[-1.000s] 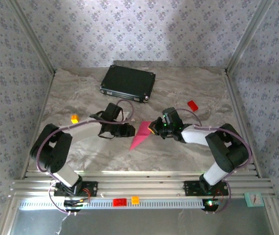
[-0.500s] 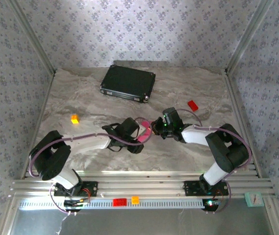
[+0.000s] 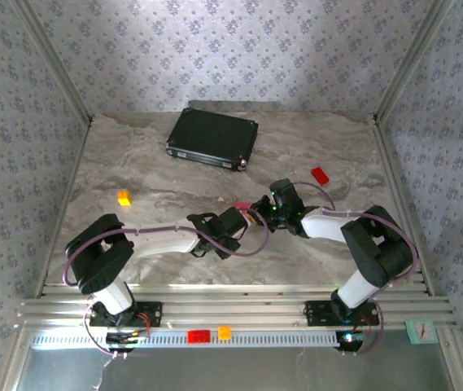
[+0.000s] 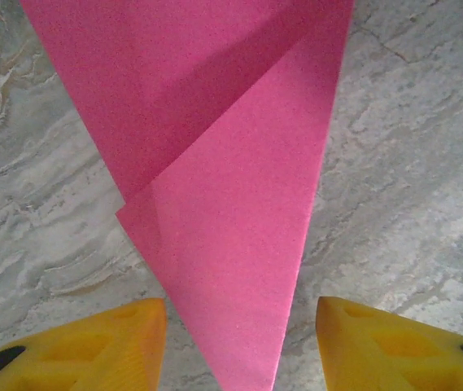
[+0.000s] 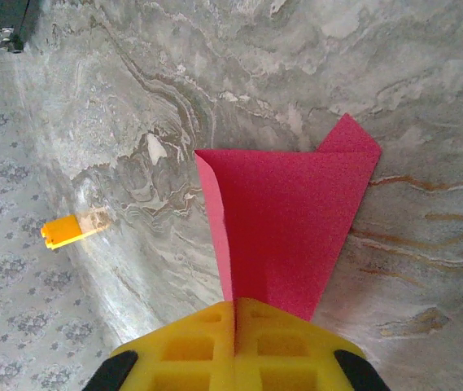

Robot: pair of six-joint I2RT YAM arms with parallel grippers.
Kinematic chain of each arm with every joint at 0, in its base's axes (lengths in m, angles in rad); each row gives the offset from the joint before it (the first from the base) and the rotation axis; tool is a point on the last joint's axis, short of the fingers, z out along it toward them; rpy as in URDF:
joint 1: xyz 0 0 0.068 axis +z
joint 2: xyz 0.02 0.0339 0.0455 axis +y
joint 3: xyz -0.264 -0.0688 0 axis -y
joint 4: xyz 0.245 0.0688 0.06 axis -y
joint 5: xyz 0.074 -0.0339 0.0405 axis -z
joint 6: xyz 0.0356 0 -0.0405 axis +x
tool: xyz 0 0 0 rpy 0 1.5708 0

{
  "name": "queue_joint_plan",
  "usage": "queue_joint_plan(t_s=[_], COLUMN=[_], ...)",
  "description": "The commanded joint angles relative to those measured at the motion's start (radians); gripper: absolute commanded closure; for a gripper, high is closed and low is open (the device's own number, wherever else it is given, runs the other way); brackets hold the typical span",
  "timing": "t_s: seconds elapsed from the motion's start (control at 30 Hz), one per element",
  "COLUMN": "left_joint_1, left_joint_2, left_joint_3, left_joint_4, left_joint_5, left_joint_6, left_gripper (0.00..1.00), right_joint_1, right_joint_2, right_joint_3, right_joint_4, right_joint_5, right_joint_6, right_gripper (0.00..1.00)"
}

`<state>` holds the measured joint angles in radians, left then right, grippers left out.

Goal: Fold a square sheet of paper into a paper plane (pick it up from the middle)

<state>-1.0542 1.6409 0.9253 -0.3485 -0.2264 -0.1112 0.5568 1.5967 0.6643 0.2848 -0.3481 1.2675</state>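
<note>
Left wrist view: the pink paper [image 4: 239, 163], already folded to a long point with an overlapping flap, has its tip between the yellow fingers of the left gripper [image 4: 239, 318]. Those jaws stand apart on either side and seem not to touch it. The right gripper [image 5: 235, 308] has its jaws pressed together on the paper's edge, holding it over the marble table [image 4: 410, 163]. All this sits nearer the arms than the black case [image 3: 212, 137], a little to its right. To do the step well, I judge the left gripper should close squarely on the tip, along the centre line, so the layers do not slip. The small red block [image 3: 320, 174], right of the case, and the orange cube [image 3: 124, 197], left of it and nearer, lie well apart. The crowded wrists look the likelier obstruction.
</note>
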Motion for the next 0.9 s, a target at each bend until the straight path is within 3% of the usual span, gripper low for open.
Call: queue_joint_plan(t_s=[0.0,0.47,0.87], left_joint_1=[-0.018,-0.044,-0.044], left_joint_2=[0.020,0.042,0.051], left_joint_3=[0.032,0.035,0.029], left_joint_4=[-0.033,-0.043,-0.044], left_joint_5=[-0.057,-0.097,-0.115], left_joint_6=[0.033,0.057,0.063], left_gripper=[0.50,0.71,0.73], right_joint_1=[-0.001,-0.010,-0.011], right_joint_2=[-0.011,-0.027,-0.024], right_joint_3=[-0.006,-0.013,-0.008], right_joint_4=[-0.020,-0.032,-0.034], right_joint_5=[-0.003,0.000,-0.003], right_joint_6=[-0.009,-0.013,-0.016], right_gripper=[1.00,1.00,1.00])
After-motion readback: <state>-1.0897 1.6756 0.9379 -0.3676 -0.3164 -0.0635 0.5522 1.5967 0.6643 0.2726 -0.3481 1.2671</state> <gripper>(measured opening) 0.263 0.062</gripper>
